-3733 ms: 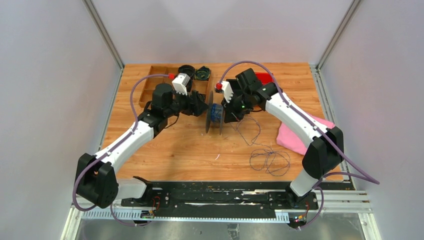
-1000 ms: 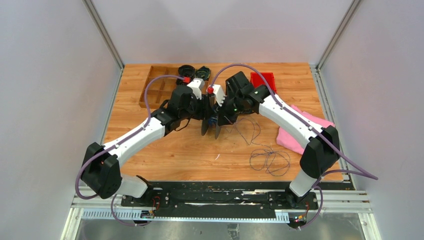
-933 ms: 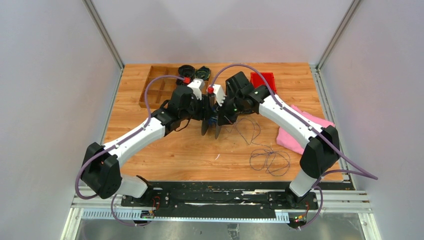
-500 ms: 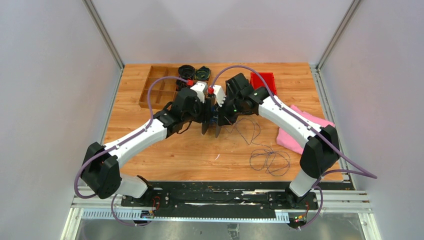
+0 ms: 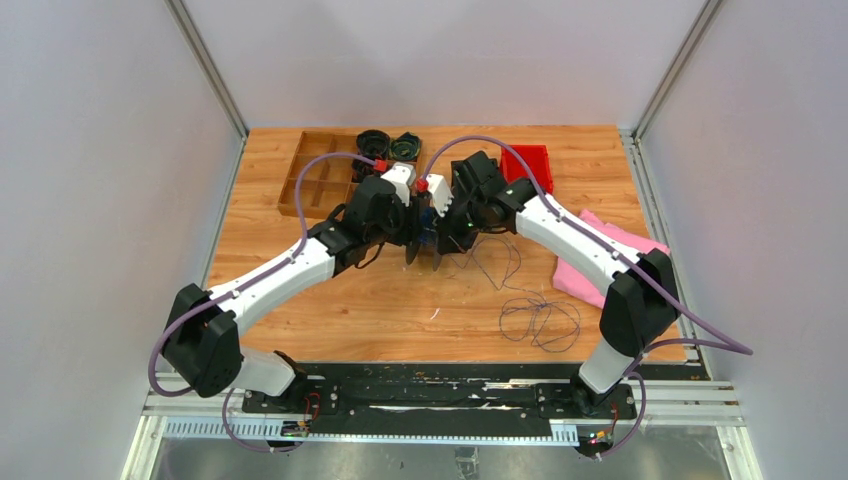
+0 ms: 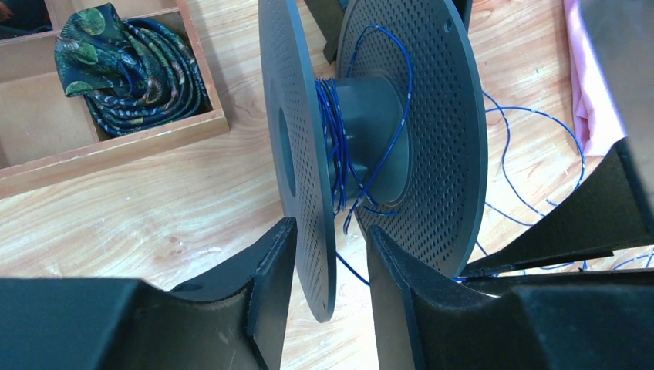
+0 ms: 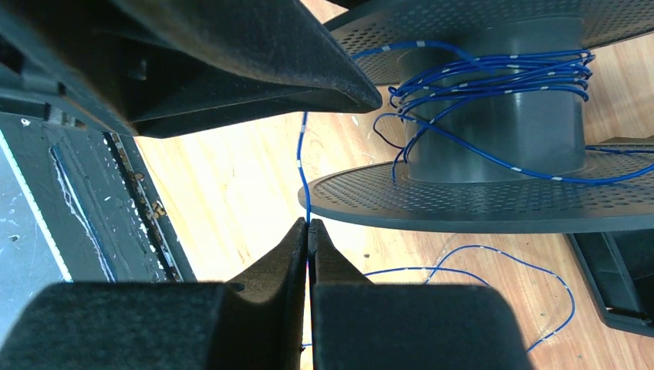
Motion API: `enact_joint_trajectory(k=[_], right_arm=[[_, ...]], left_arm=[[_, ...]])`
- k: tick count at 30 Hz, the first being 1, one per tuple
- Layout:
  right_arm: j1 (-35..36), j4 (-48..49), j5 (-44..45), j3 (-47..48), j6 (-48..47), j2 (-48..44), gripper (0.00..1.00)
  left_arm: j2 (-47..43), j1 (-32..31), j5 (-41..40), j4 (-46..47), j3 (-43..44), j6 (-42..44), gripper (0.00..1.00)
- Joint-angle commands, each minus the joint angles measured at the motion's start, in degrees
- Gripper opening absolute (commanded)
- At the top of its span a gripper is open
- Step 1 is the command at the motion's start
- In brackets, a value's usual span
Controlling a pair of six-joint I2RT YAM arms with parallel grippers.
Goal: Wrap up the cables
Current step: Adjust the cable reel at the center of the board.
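Note:
The grey perforated spool [image 5: 424, 238] stands on its rims mid-table, with a few turns of thin dark blue cable [image 6: 339, 146] on its hub. My left gripper [image 6: 332, 227] is open and straddles the rim of the near flange [image 6: 297, 116], with a gap at the right finger. My right gripper [image 7: 308, 225] is shut on the cable [image 7: 304, 177], which runs up from the jaws to the hub windings [image 7: 493, 77]. The rest of the cable lies in loose loops [image 5: 540, 320] on the table at the right. In the top view the left gripper [image 5: 410, 232] and right gripper [image 5: 448, 236] flank the spool.
A wooden divided tray [image 5: 312, 182] holding a green patterned cloth [image 6: 127, 69] stands at the back left. Two black coiled bundles [image 5: 390, 143] sit in the tray too. A red bin [image 5: 527, 158] is at the back. A pink cloth [image 5: 600, 265] lies at the right.
Both grippers have stayed at the spool; the left narrowed its opening around the flange. In the last half second the left gripper stayed still and the right one shifted slightly toward the front.

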Motion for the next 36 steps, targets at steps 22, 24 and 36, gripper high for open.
enact_joint_trajectory(k=[22, 24, 36], right_arm=[[0.1, -0.3, 1.6, -1.2, -1.6, -2.6, 0.01], [-0.2, -0.7, 0.4, -0.8, -1.3, -2.3, 0.01], [-3.9, -8.1, -10.4, 7.7, 8.0, 2.5, 0.01]], left_arm=[[-6.3, 4.1, 12.8, 12.9, -6.3, 3.4, 0.75], [-7.3, 4.8, 14.7, 14.3, -7.5, 6.2, 0.80], [-11.0, 5.4, 25.5, 20.9, -14.0, 34.5, 0.85]])
